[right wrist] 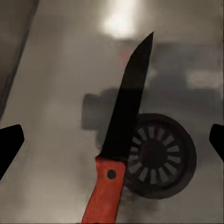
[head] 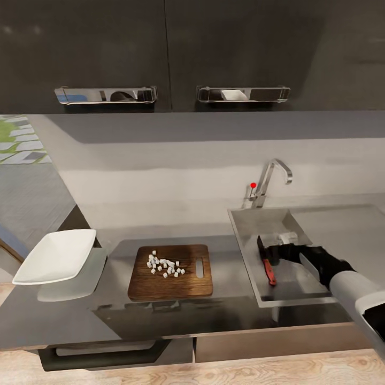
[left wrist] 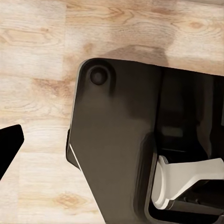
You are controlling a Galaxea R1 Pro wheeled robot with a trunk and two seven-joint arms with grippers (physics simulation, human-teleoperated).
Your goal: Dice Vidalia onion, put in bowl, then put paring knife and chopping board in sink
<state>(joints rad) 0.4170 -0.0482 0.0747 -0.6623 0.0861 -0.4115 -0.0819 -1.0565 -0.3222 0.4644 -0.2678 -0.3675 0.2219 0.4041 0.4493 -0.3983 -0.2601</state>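
The paring knife (head: pixel 267 264) lies inside the sink (head: pixel 251 224), red handle toward the front, dark blade across the round drain (right wrist: pixel 158 154). In the right wrist view the knife (right wrist: pixel 123 140) rests flat on the steel floor, touching neither finger. My right gripper (head: pixel 271 251) hangs open just above it, fingertips (right wrist: pixel 9 144) spread wide on either side. The onion dice (head: pixel 164 266) sit in a loose heap on the brown chopping board (head: pixel 171 286). At the counter's left end stands the white square bowl (head: pixel 56 255), with nothing in it. My left gripper (left wrist: pixel 9 144) points down at the wooden floor, open.
The chrome tap (head: pixel 270 179) with its red knob rises behind the sink. Dark wall cabinets with chrome handles (head: pixel 107 95) hang overhead. The grey countertop (head: pixel 64 315) runs under board and bowl, a black drawer handle (head: pixel 101 353) below. My dark base (left wrist: pixel 121 149) shows beneath the left wrist.
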